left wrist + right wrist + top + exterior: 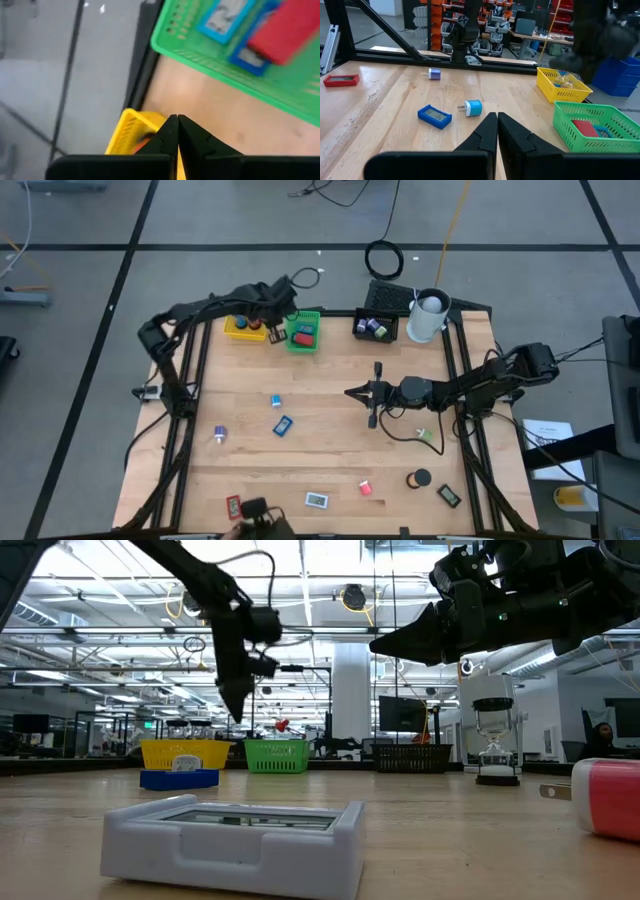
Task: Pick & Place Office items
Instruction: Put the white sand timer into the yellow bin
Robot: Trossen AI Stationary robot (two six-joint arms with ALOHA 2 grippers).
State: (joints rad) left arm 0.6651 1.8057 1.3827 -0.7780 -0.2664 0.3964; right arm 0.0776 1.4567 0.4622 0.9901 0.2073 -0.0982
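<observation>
Hovering with my left gripper (277,333) pinched shut on nothing between the yellow plastic mesh tray (240,328) and the green plastic mesh tray (303,332), I judge a drop finished. Next I should swing back to the loose items: the flat blue rectangular piece (283,425) and the small blue plug-like bit (276,401) at mid-table. My right gripper (351,392), also shut and empty, waits beside them and could take the nearer one.

We see a large robotics lab or workshop hall. Behind the wooden table (480,830) there are long rows of ceiling lights (120,585), workbenches with monitors (402,712), and storage shelves (432,17) with orange bins.
</observation>
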